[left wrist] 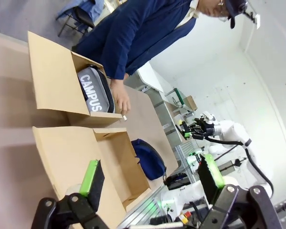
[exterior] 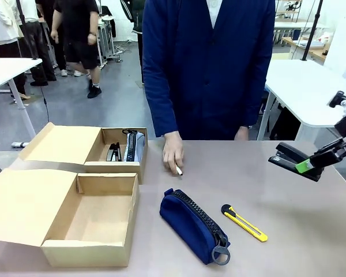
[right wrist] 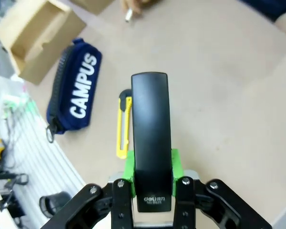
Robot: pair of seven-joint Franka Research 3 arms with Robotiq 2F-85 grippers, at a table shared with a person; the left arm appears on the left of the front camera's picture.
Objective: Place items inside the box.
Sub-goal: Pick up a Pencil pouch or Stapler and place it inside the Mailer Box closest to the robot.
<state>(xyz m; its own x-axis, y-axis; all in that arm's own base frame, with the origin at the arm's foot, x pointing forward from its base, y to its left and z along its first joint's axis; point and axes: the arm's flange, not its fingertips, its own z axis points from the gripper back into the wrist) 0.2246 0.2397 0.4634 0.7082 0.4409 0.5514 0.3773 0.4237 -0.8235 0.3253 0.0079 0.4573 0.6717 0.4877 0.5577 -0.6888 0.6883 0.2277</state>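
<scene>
My right gripper (exterior: 304, 167) is shut on the black stapler (exterior: 292, 157) and holds it in the air above the table's right side. From the wrist, the stapler (right wrist: 151, 129) sticks out forward between the green pads (right wrist: 128, 167). Below it the yellow-black utility knife (right wrist: 124, 126) and the navy pencil case (right wrist: 76, 90) lie on the table. The front view has the navy case (exterior: 193, 225) and the knife (exterior: 244, 222) right of the near box (exterior: 89, 248). A person's hand (exterior: 173, 151) holds the white marker (exterior: 179, 170) on the table. My left gripper (left wrist: 151, 176) hangs open off to the side of the boxes.
A second cardboard box (exterior: 98, 164) behind the near one holds the grey pencil case (exterior: 135, 144) and a black item (exterior: 113, 151). Both boxes' lids lie open to the left. The person in a blue coat (exterior: 207, 63) stands at the far edge.
</scene>
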